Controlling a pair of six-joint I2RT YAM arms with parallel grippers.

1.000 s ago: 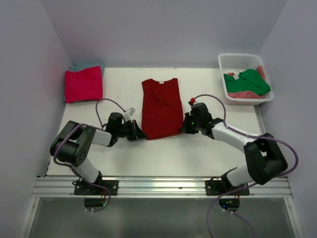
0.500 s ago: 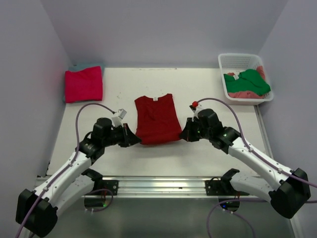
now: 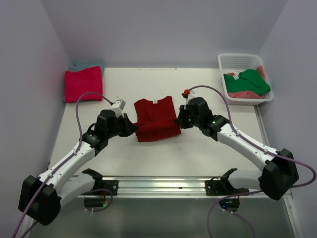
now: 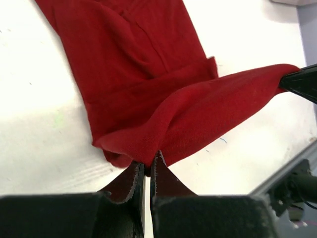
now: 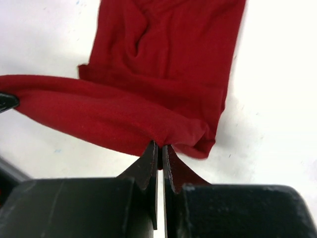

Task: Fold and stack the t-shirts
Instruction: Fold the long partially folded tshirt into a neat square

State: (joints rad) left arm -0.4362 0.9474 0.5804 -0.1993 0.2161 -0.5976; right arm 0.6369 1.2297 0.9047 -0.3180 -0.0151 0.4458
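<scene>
The dark red t-shirt [image 3: 156,118] lies in the middle of the table, its near hem lifted and carried back over its body. My left gripper [image 3: 132,128] is shut on the hem's left corner [image 4: 143,156]. My right gripper [image 3: 180,120] is shut on the hem's right corner [image 5: 163,136]. The hem hangs stretched between them above the lower shirt. A folded magenta-pink t-shirt [image 3: 83,84] lies at the back left on a teal t-shirt [image 3: 79,66]. A green t-shirt [image 3: 249,81] and a salmon-pink t-shirt [image 3: 244,94] lie in the basket.
The white lattice basket [image 3: 237,60] stands at the back right corner. Purple-grey walls close in the table on three sides. A metal rail [image 3: 163,186] runs along the near edge.
Both grippers have lifted the near hem and carried it away from the arm bases, over the shirt. The shirt now looks shorter, folded across its middle.
</scene>
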